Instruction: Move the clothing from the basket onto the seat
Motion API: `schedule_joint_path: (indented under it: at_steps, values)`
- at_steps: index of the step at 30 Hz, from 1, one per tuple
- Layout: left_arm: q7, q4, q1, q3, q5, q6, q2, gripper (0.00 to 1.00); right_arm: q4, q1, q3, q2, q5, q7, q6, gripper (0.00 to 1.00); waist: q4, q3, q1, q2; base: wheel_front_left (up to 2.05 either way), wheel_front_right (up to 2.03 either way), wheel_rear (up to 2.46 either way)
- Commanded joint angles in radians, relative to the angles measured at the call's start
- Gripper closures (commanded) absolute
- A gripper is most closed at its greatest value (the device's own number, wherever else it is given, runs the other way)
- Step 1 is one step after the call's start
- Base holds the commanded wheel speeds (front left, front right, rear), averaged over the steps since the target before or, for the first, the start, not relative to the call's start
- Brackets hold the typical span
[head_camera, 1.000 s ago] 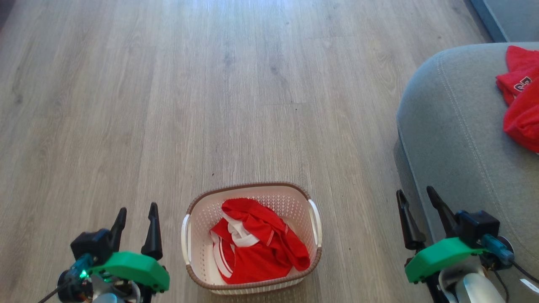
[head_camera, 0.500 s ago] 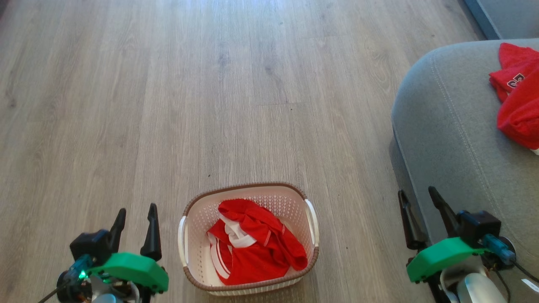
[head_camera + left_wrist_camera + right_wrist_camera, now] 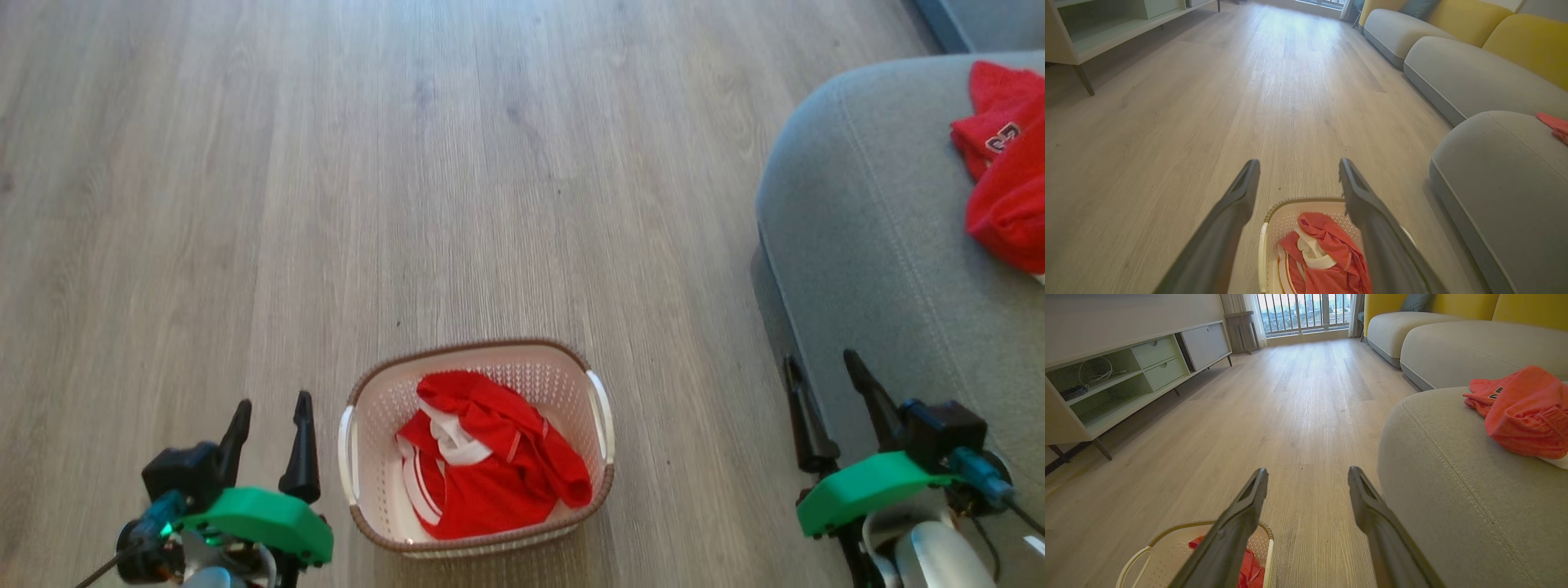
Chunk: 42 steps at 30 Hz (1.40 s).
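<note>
The left pincer gapes wide over the floor. Below it the basket holds red clothing, the grey seat nearby.

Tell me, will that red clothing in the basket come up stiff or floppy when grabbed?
Probably floppy: the clothing lies crumpled in soft folds, so it should drape and dangle. Likely light, since it looks like thin fabric.

Green tools, black fingers, apparently cabled.
</note>
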Motion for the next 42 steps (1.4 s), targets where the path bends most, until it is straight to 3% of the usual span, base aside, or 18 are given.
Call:
schedule_joint_path:
  at_steps: [1, 12, 20, 25, 29, 38, 42]
  values:
    - [-0.013, -0.037, -0.049, 0.022, 0.000, 0.005, 0.004, 0.00, -0.042, -0.054, 0.014, -0.007, -0.009, -0.009, 0.000, 0.00, -0.001, 0.026, 0.0000, 0.0000, 0.00, 0.00, 0.00]
    - [-0.013, -0.056, -0.184, -0.015, 0.026, -0.002, 0.004, 0.00, -0.131, -0.161, -0.045, -0.019, -0.016, -0.009, 0.000, 0.00, -0.011, 0.284, 0.0000, 0.0000, 0.00, 0.00, 0.00]
    - [-0.010, -0.026, -0.396, -0.138, 0.066, -0.025, 0.004, 0.00, -0.206, -0.279, -0.099, -0.017, -0.018, -0.009, 0.000, 0.00, -0.002, 0.552, 0.0000, 0.0000, 0.00, 0.00, 0.00]
    - [0.092, 0.096, -0.559, -0.294, 0.093, -0.020, 0.004, 0.00, -0.233, -0.365, -0.089, -0.006, -0.015, -0.009, 0.000, 0.00, -0.016, 0.713, 0.0000, 0.0000, 0.00, 0.00, 0.00]
    - [0.167, 0.208, -0.651, -0.349, 0.033, 0.013, 0.004, 0.00, -0.240, -0.402, -0.063, 0.008, -0.010, -0.009, 0.000, 0.00, -0.040, 0.782, 0.0000, 0.0000, 0.00, 0.00, 0.00]
    - [0.279, 0.473, -0.851, -0.401, -0.020, 0.083, 0.004, 0.00, -0.262, -0.451, -0.040, 0.024, 0.004, -0.009, 0.000, 0.00, -0.092, 0.897, 0.0000, 0.0000, 0.00, 0.00, 0.00]
    - [0.305, 0.557, -0.908, -0.411, -0.022, 0.095, 0.004, 0.00, -0.266, -0.466, -0.025, 0.029, 0.007, -0.009, 0.000, 0.00, -0.110, 0.925, 0.0000, 0.0000, 0.00, 0.00, 0.00]
